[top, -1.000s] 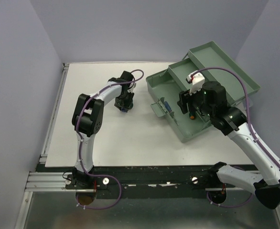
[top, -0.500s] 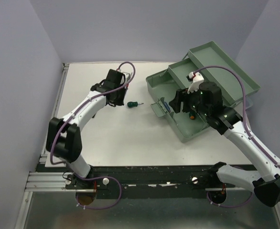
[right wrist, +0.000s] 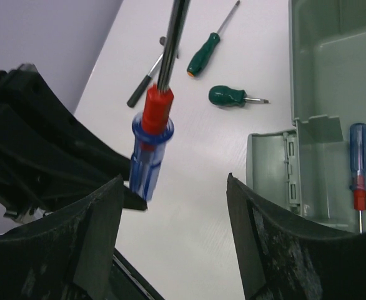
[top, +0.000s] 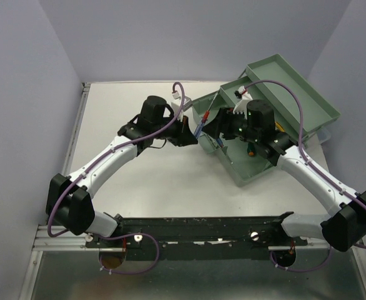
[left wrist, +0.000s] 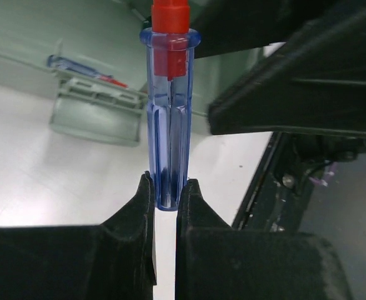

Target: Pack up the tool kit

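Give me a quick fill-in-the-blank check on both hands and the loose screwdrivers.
The left hand is shut on a screwdriver with a ___ handle. The right hand stands ___. On the table lie ___ green-handled screwdrivers. Missing: blue; open; two.

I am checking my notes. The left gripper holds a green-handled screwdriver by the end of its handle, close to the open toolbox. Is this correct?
Not fully. The left wrist view shows the left gripper holding a blue-handled screwdriver, not a green one. It is held by the handle's end, close to the open toolbox.
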You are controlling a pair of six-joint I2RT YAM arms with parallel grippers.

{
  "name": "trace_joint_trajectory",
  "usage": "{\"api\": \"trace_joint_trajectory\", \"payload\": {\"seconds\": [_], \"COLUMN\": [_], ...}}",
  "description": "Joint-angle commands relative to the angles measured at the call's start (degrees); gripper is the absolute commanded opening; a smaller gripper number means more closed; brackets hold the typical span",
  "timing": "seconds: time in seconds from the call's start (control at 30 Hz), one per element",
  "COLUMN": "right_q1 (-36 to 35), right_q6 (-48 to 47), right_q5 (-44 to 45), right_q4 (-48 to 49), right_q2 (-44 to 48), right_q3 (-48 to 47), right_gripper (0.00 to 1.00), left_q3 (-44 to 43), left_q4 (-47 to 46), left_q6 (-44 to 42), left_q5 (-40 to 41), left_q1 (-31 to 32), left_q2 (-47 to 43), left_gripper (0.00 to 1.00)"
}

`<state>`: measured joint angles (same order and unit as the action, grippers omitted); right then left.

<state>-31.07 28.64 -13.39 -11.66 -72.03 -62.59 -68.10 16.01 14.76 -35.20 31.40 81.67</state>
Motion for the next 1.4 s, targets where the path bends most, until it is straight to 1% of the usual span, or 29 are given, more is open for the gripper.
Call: {"api": "trace_joint_trajectory", "payload": {"seconds": [0.0,0.1,0.13,0.17,0.2,0.23,0.27,0.3,0.33,0.37,0.4,0.47,0.5,0.6,0.7,0.8,0.83,0.9,1.0,1.07,1.1,1.2,1.27,1.3,1.33,1.37], "right_q1": [-0.7,-0.9,-1.1,-1.2,-1.3,-1.4,-1.4,-1.4,-1.4,-1.4,-1.3,-1.2,-1.1,-0.8,-0.6,-0.3,-0.3,0.0,0.7,1.1,1.4,1.8,1.8,1.9,1.9,1.9], "right_q6": [2.5,2.8,2.7,2.7,2.6,2.1,1.3,0.2,-1.8,-3.9,-6.9,-13.6,-15.8,-22.6,-27.2,-30.7,-31.0,-30.5,-27.1,-25.2,-24.5,-24.0,-23.9,-24.0,-24.1,-24.0], "right_q5": [-1.1,-1.2,-1.1,-1.0,-1.0,-1.1,-0.9,0.0,1.9,3.5,6.2,10.4,12.7,24.1,34.5,39.7,40.2,39.7,36.5,36.4,36.6,36.0,34.7,34.0,33.2,32.3], "right_q4": [4.0,4.1,4.2,4.4,4.7,4.9,4.5,2.9,1.0,-0.8,-3.3,-10.5,-16.2,-28.8,-34.6,-37.4,-38.0,-38.9,-39.3,-39.2,-39.1,-38.2,-37.3,-36.9,-36.3,-35.8], "right_q2": [-1.1,-2.1,-2.2,-2.3,-2.3,-2.3,-2.3,-2.3,-2.3,-2.3,-2.6,-4.8,-6.5,-12.8,-16.4,-18.3,-19.1,-20.3,-22.4,-23.3,-23.7,-24.0,-23.5,-23.0,-22.5,-21.8], "right_q3": [-2.1,-1.9,-1.8,-1.7,-1.7,-1.7,-1.9,-2.6,-3.7,-4.5,-5.9,-10.4,-13.6,-21.1,-23.3,-22.8,-22.5,-21.3,-19.1,-17.7,-17.1,-15.9,-15.2,-15.0,-14.8,-14.6], "right_gripper": [0.73,0.67,0.63,0.48,0.38,0.26,0.14,0.01,0.01,0.01,0.00,0.01,0.00,0.01,0.01,0.00,0.01,0.01,0.01,0.09,0.15,0.39,0.58,0.65,0.72,0.74], "left_q3": [-0.2,0.3,0.2,0.2,0.0,-0.6,-1.6,-2.6,-3.4,-3.6,-3.7,-3.6,-3.6,-4.7,-6.4,-9.2,-9.9,-10.9,-13.0,-14.4,-14.9,-17.2,-20.4,-21.7,-22.9,-23.3], "left_q4": [-7.4,-9.2,-9.2,-9.2,-8.6,-7.8,-6.0,-3.3,-0.7,0.8,2.0,3.5,3.9,5.9,9.7,15.1,16.3,18.2,20.0,20.9,21.2,21.4,22.9,24.1,24.7,24.9], "left_q6": [4.2,5.2,5.1,4.9,4.7,4.1,3.3,1.3,-0.4,-2.4,-3.6,-5.4,-5.4,-4.1,-2.7,-4.2,-4.9,-5.0,-4.7,-4.7,-4.8,-5.2,-6.3,-6.8,-7.5,-8.2], "left_q5": [-11.7,-14.4,-14.9,-15.2,-15.2,-15.1,-14.7,-12.7,-10.2,-6.8,-3.2,2.6,4.2,8.1,13.7,19.8,22.6,24.9,24.8,24.7,24.5,21.6,19.7,19.1,18.7,18.2], "left_q1": [1.7,3.0,3.5,3.8,4.1,4.2,4.2,4.1,4.1,4.0,3.9,2.6,1.6,-3.8,-8.4,-10.3,-10.3,-10.6,-10.8,-10.8,-10.7,-10.7,-10.7,-10.7,-10.7,-10.7], "left_q2": [-0.9,-0.8,-0.7,-0.5,-0.2,0.2,0.5,0.6,0.5,-0.1,-0.9,-2.3,-2.8,-2.7,-1.3,1.7,2.6,4.7,8.6,10.8,11.8,14.9,18.3,20.0,21.7,22.9], "left_gripper": [0.00,0.00,0.00,0.00,0.00,0.05,0.32,0.58,0.79,0.91,0.98,0.99,0.99,0.99,0.99,0.99,0.99,0.99,0.99,0.99,0.99,0.99,0.99,0.99,0.99,0.99]}}
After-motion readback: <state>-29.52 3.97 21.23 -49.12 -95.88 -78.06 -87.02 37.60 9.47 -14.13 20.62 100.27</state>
